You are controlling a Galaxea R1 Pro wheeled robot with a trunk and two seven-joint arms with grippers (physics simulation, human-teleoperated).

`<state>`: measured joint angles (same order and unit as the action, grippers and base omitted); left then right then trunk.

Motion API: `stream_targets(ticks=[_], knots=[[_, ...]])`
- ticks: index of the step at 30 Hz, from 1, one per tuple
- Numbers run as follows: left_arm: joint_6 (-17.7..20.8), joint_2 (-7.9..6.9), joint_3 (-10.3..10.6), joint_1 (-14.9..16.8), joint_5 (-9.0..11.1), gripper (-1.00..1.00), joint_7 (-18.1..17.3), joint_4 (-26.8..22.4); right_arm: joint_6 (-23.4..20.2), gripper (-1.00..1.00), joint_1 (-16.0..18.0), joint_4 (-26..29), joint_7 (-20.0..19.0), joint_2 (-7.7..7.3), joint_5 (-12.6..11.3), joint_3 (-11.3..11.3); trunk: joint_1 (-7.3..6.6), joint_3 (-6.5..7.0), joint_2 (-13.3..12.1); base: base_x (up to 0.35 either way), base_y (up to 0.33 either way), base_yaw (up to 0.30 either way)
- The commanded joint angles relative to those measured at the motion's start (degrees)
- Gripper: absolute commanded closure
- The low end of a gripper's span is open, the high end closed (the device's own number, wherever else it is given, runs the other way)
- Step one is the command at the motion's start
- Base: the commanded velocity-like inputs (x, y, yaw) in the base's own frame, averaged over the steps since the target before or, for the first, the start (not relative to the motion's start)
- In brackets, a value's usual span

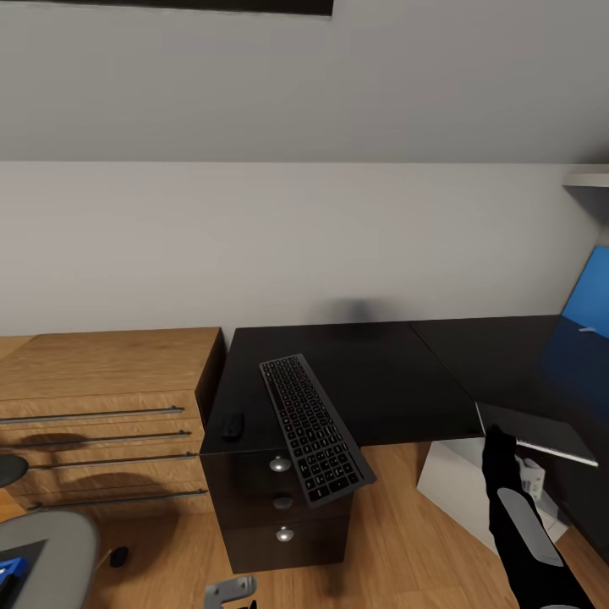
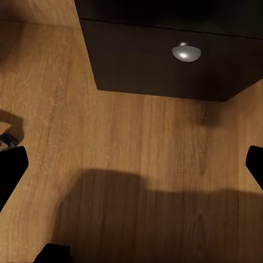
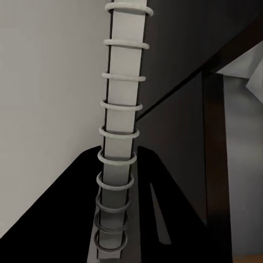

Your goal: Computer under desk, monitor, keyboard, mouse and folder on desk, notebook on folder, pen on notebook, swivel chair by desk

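Notebook with grey cover and white spiral wire binding [image 1: 541, 433] sits at the right of the head view, lying on the front edge of the black L-shaped worktop [image 1: 389, 381] with part of it past the edge. The right tool [image 1: 501, 444], black, reaches up from the lower right of the frame and meets the notebook's near corner. In the right wrist view the binding [image 3: 118, 159] runs down the centre of the frame between the 2 dark fingers [image 3: 164, 219], which close on it, so this tool is clenched on the notebook.

A dark slim keyboard [image 1: 315, 427] lies diagonally at the centre of the head view on the worktop's front left corner, its lower end overhanging the black drawer unit [image 1: 279, 507] with 3 round silver knobs. Just left of it, near the worktop's left edge, rests a small black mouse [image 1: 232, 425]. A blue glowing monitor screen [image 1: 590, 296] shows at the right edge of the frame, standing on the worktop. A light wooden dresser [image 1: 101, 406] with long metal handles fills the left side, just beside the worktop. Beneath the worktop, at lower right, a white computer case [image 1: 461, 482] stands on the wooden floor [image 1: 397, 541]. A grey swivel chair seat [image 1: 46, 558] shows at the lower left corner.

In the left wrist view the left tool [image 2: 131, 164] hangs over the floor with its fingers spread wide, released and empty, the lowest drawer knob [image 2: 186, 52] at the upper right of that frame.
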<state>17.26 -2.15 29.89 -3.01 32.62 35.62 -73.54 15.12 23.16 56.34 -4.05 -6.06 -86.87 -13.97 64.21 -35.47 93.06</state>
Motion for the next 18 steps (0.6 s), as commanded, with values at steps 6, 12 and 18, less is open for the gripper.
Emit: stream_targets(ticks=[6, 12, 18], knots=[[0.14, 0.03, 0.1, 0.02, 0.23, -1.0, 0.42, 1.48, -0.07, 1.0, 0.04, 0.22, -0.61, -0.03, -0.67, 2.32, 0.0, -0.04, 0.03, 0.0, 0.0, 0.0], [0.14, 0.11, 0.08, 0.02, 0.17, -1.0, 0.35, 2.13, -0.09, 1.0, 0.04, 1.04, -0.61, -0.02, -0.67, 3.55, 0.0, -0.04, 0.03, -0.038, 0.0, 0.0], [0.14, 0.17, 0.15, 0.02, 0.16, -1.0, 0.33, 2.24, -0.03, 1.0, 0.04, 1.21, -0.62, -0.01, -0.67, 4.04, 0.0, -0.04, 0.03, -0.251, 0.0, 0.0]])
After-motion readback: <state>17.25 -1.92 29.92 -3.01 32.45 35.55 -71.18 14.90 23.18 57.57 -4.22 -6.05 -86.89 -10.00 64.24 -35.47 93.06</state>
